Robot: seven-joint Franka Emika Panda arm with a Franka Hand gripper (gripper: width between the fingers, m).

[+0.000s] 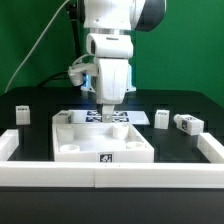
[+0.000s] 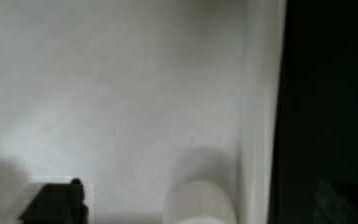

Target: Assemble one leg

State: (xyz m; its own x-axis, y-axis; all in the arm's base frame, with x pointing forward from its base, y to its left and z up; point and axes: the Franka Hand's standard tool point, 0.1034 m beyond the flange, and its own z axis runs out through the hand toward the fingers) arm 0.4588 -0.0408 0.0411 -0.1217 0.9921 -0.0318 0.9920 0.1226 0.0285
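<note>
The leg point(image 1: 188, 123) is seen at the exterior view's right as a small white post with a black-and-white tag, laid on the black tabletop point(image 1: 35, 128). A second post point(image 1: 162, 118) is placed just beside it, toward the centre. A third post point(image 1: 22, 113) is found well apart, at the exterior view's left. None of the three is touched by the tool.

The tool point(image 1: 107, 118) is held low by the white arm point(image 1: 112, 40) and is pointed straight down over the rear part of the large square white piece point(image 1: 100, 150). This piece is laid in the middle of the tabletop; a raised rim is seen around it and a tag on its front wall. The marker board point(image 1: 140, 117) is seen just behind it, partly hidden by the tool. It cannot be told whether the piece is touched by the tool. The front and both sides of the scene are bordered by a low white rail point(image 1: 110, 178).

In the wrist view, most of the picture is filled by a plain, blurred white surface point(image 2: 123, 90), with a dark area next to it. A dark form point(image 2: 55, 200) and a pale rounded form point(image 2: 202, 200) are seen at the edge, too blurred to be identified. The tool is spread and gripping nothing.
</note>
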